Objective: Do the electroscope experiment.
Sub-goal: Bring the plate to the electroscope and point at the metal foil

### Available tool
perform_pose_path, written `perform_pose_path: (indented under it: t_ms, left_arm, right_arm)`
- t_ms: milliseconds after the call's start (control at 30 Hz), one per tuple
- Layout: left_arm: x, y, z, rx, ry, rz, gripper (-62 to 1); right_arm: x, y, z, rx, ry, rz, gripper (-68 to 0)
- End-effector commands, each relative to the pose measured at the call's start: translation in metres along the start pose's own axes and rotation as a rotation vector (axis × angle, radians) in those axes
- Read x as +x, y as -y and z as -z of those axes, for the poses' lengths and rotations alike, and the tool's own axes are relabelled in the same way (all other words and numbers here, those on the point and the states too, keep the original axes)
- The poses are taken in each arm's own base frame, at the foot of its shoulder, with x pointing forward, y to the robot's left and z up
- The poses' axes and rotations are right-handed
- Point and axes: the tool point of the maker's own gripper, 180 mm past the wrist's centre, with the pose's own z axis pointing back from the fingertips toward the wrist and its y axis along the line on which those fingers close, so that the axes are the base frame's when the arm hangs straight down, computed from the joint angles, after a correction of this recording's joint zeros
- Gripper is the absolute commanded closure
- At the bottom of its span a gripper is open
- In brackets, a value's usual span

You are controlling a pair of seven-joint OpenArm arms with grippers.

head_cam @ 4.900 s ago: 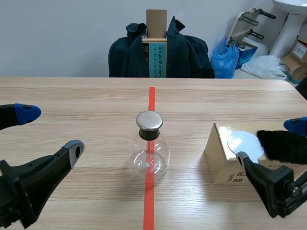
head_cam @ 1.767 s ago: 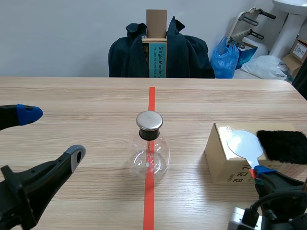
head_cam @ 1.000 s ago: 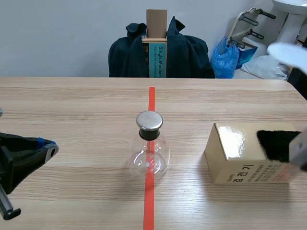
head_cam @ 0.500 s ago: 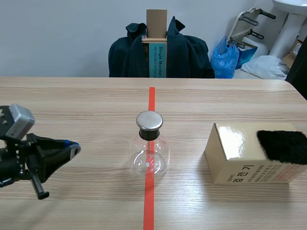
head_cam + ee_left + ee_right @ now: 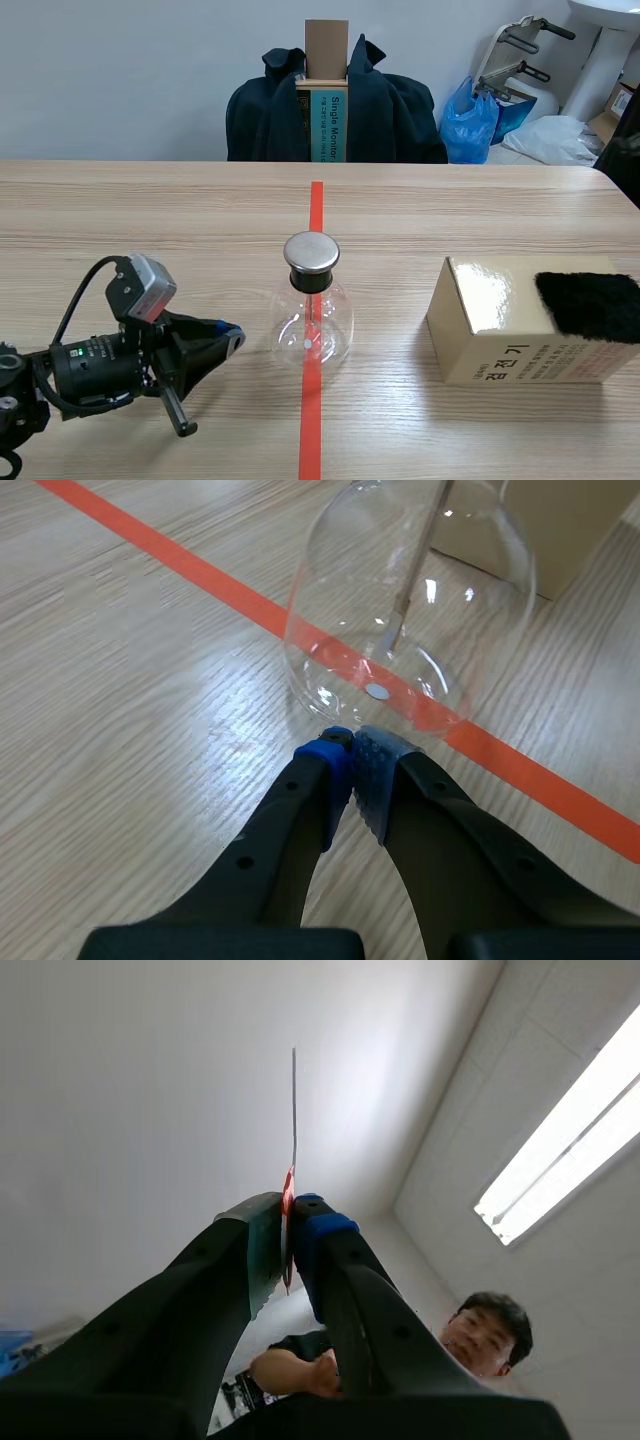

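- The left arm has been moving in from the side, and its left gripper [image 5: 228,337] is now sitting low on the table [image 5: 150,220], just beside the glass flask [image 5: 312,325].
- The white round plate has been lifted off the box [image 5: 500,330], and the right arm has gone up out of the scene view.
- The left gripper [image 5: 352,750] is keeping its two fingers pressed together with nothing between them, with the tips pointing at the bottom of the glass flask [image 5: 400,610]. I cannot tell if they are touching the glass.
- The right gripper [image 5: 288,1225] is pointing up at the ceiling and pinching a thin plate [image 5: 293,1110]. Only its edge is showing, so it is probably the white round one.
- The flask is standing upright on the red tape line [image 5: 310,420], with its metal cap [image 5: 311,252] on top.
- The black fur [image 5: 590,303] is lying on top of the box, well apart from the flask.
- I think the robot is moving the lifted plate right now.
- Next, the plate likely needs bringing gently down near the metal cap without knocking the flask.
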Motion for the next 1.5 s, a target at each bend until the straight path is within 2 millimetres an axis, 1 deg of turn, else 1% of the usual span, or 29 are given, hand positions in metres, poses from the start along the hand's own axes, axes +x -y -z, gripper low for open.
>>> perform_pose_path:
  t_ms: [0, 67, 133, 200, 300, 433, 533, 633, 733, 867, 1033, 1267, 1467]
  left_arm:
    - [0.013, -0.001, 0.002, 0.002, 0.052, 0.021, -2.7]
    - [0.014, 0.001, 0.004, -0.002, 0.066, 0.018, -2.7]
    - [0.014, 0.002, 0.005, -0.003, 0.069, 0.018, -2.7]
    - [0.017, 0.003, 0.006, -0.003, 0.083, 0.016, -2.7]
    - [0.018, 0.002, 0.008, 0.014, 0.09, 0.025, -2.7]
    - [0.018, 0.002, 0.009, 0.017, 0.089, 0.029, -2.7]
    - [0.018, 0.002, 0.009, 0.018, 0.09, 0.029, -2.7]
    - [0.018, 0.002, 0.009, 0.019, 0.089, 0.03, -2.7]
    - [0.018, 0.0, 0.009, 0.028, 0.089, 0.035, -2.7]
    - [0.018, 0.0, 0.009, 0.028, 0.089, 0.035, -2.7]
    - [0.018, 0.0, 0.009, 0.028, 0.089, 0.035, -2.7]
    - [0.018, 0.0, 0.009, 0.028, 0.091, 0.034, -2.7]
    - [0.018, 0.001, 0.009, 0.028, 0.091, 0.034, -2.7]
  right_arm:
    - [0.004, 0.009, 0.009, -0.07, -0.019, 0.042, -0.8]
    - [0.009, 0.005, 0.015, -0.101, -0.031, 0.087, -0.8]
    - [0.021, -0.003, 0.02, -0.108, -0.015, 0.112, -0.8]
    - [0.034, -0.018, 0.024, -0.089, 0.006, 0.123, -0.8]
    - [0.052, -0.05, 0.023, -0.015, 0.036, 0.131, -0.8]
    - [0.074, -0.098, 0.01, 0.122, 0.077, 0.108, -0.8]
    - [0.082, -0.129, -0.003, 0.218, 0.091, 0.084, -0.8]
    - [0.087, -0.15, -0.016, 0.287, 0.106, 0.081, -0.8]
    - [0.089, -0.168, -0.028, 0.345, 0.116, 0.069, -0.8]
    - [0.086, -0.184, -0.041, 0.403, 0.111, 0.05, -0.8]
    - [0.078, -0.196, -0.052, 0.448, 0.089, 0.028, -0.8]
    - [0.067, -0.206, -0.06, 0.486, 0.04, -0.002, -0.8]
    - [0.063, -0.207, -0.062, 0.492, 0.027, -0.012, -0.8]
